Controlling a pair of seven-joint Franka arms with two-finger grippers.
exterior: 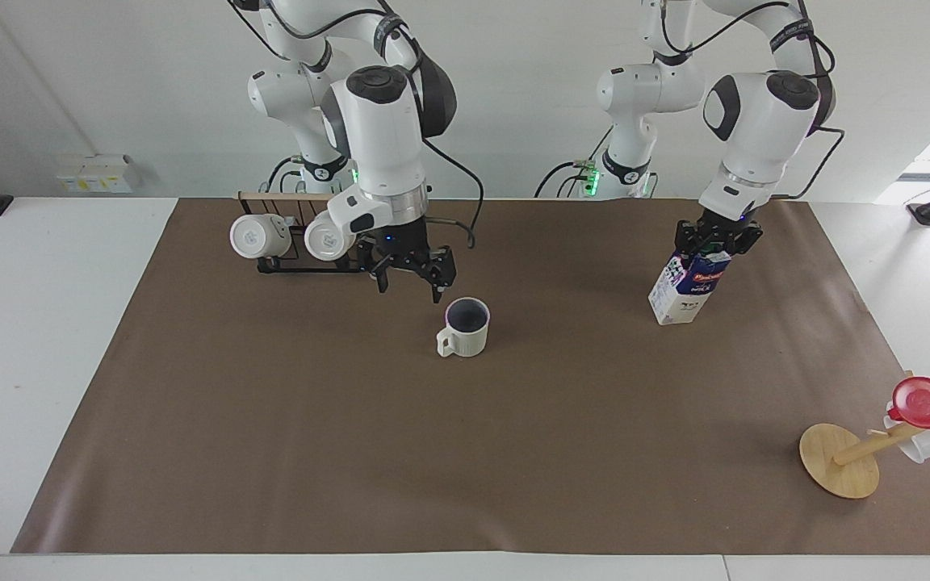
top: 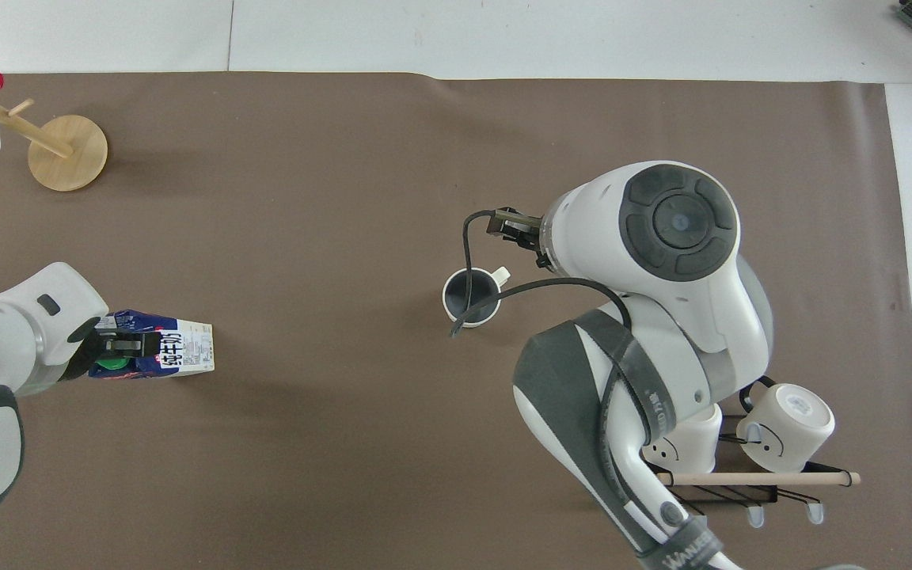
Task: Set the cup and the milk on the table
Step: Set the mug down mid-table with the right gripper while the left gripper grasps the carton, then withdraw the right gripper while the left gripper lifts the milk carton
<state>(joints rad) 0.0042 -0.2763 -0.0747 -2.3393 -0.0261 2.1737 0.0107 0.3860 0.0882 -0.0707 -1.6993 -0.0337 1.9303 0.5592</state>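
Gripping the milk carton [exterior: 687, 286] near its cap, the left jaws [exterior: 715, 242] hold it upright, its base touching the worktop [exterior: 271, 420] toward the left arm's end. Right jaws [exterior: 408, 278] hang spread and empty, just clear of the placed cream mug [exterior: 465, 327] mid-sheet. Next, I judge: settle the carton, then release.

Lighting's bright and even, pretty diffuse, no hard shadows anywhere. The cup [exterior: 465, 327] throws only a faint soft smudge on the brown paper [exterior: 352, 436] right beside it, same under the milk [exterior: 687, 286]. There's a blown-out white patch at the frame edge past the milk, toward the left arm's end, looks like daylight coming in. No glare on the paper, it's matte. Both views are sharp, with no blur around the cup.
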